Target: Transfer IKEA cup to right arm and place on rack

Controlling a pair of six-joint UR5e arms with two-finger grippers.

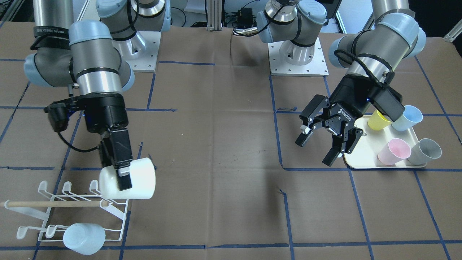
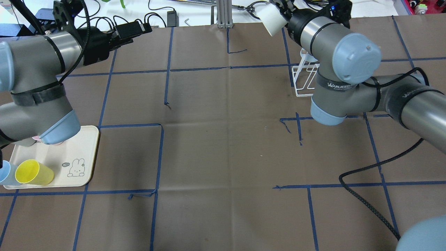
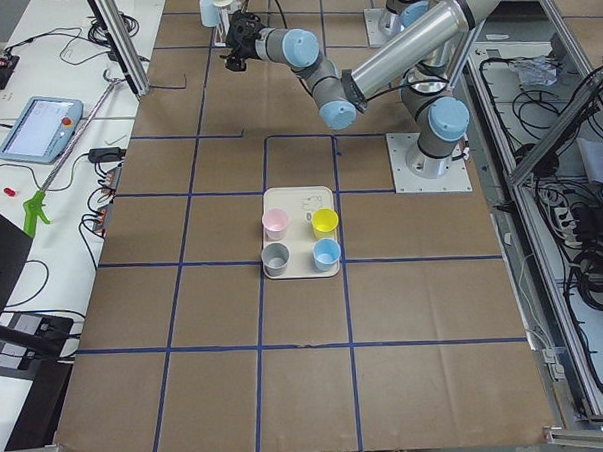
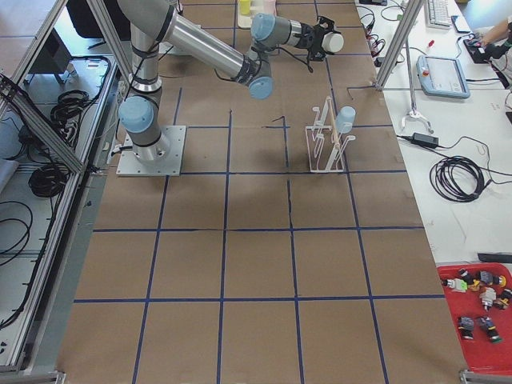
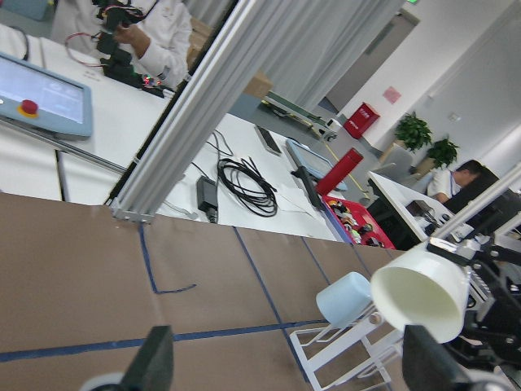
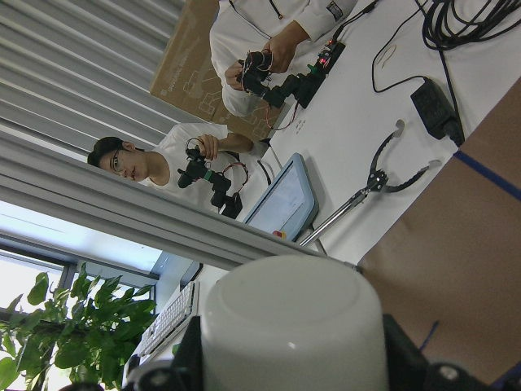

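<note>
Right gripper [image 1: 123,178] clamped on white cup [image 1: 142,180], cup on its side high above table, well clear of rack. You saw one finger [image 1: 124,182] only; other hidden by cup. Cup not touching prong. Left gripper [image 1: 315,151] fingers spread wide, high above table, away from tray [image 1: 364,151]. Overhead, right arm hid most of rack.

Matt plastic cup [image 1: 142,180], painted wire rack [image 1: 54,204]

Table: brown paper-covered tabletop [image 2: 223,139], gridded with blue tape.
My left, near: cream rectangular plastic tray [image 2: 82,139].
My right, far: white wire rack [image 1: 54,204] with wooden dowel.
</note>
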